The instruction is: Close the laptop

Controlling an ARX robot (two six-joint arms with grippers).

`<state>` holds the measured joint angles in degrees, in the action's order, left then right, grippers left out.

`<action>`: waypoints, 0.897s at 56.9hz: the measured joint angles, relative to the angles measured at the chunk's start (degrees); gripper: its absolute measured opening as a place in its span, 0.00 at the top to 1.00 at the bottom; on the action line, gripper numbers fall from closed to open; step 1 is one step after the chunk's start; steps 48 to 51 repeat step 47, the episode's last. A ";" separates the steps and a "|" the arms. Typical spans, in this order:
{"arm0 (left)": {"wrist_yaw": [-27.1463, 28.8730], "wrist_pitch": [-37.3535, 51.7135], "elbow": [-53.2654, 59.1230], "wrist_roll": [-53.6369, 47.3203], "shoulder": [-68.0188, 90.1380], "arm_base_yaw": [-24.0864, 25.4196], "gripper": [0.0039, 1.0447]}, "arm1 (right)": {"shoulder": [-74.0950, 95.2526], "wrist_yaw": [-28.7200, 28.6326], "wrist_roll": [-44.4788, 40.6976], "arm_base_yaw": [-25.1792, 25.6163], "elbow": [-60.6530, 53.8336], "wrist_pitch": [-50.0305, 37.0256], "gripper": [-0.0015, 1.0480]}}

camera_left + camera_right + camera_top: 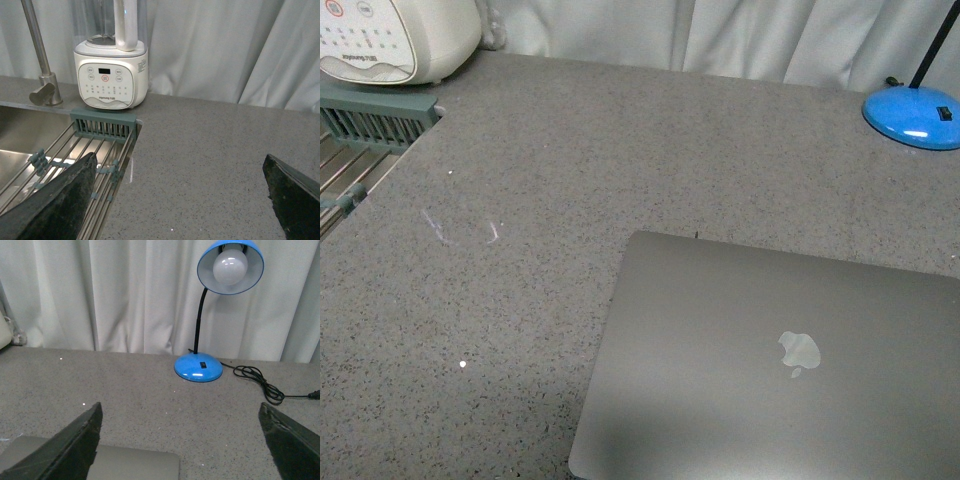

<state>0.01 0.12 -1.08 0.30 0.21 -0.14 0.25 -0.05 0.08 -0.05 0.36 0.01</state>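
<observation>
The laptop (770, 365) lies shut and flat on the grey counter at the front right, its space-grey lid up with the silvery apple logo (799, 352) showing. A corner of the lid also shows in the right wrist view (135, 465). No arm shows in the front view. My right gripper (180, 440) is open and empty, its dark fingers (65, 450) wide apart above the laptop's far corner. My left gripper (180, 200) is open and empty above bare counter beside the sink.
A blue desk lamp (200, 367) with a black cord (260, 382) stands at the back right. A white blender (111, 75), a tap (42, 75) and a sink with a wire rack (65, 160) are at the left. White curtains hang behind.
</observation>
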 joint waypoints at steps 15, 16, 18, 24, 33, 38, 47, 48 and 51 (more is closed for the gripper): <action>0.00 0.00 0.00 0.00 0.00 0.02 0.06 | 0.00 0.00 0.00 0.00 0.00 0.00 0.09; 0.00 0.00 0.00 0.00 0.00 0.02 0.06 | 0.00 0.00 0.00 0.00 0.00 0.00 0.09; 0.00 0.00 0.00 0.00 0.00 0.02 0.06 | 0.00 0.00 0.00 0.00 0.00 0.00 0.09; 0.00 0.00 0.00 0.00 0.00 0.02 0.06 | 0.00 0.00 0.00 0.00 0.00 0.00 0.09; 0.00 0.00 0.00 0.00 0.00 0.02 0.06 | 0.00 0.00 0.00 0.00 0.00 0.00 0.09; 0.00 0.00 0.00 0.00 0.00 0.02 0.06 | 0.00 0.00 0.00 0.00 0.00 0.00 0.09; 0.00 0.00 0.00 0.00 0.00 0.02 0.06 | 0.00 0.00 0.00 0.00 0.00 0.00 0.09; 0.00 0.00 0.00 0.00 0.00 0.02 0.06 | 0.00 0.00 0.00 0.00 0.00 0.00 0.09; 0.00 0.00 0.00 0.00 0.00 0.02 0.06 | 0.00 0.00 0.00 0.00 0.00 0.00 0.09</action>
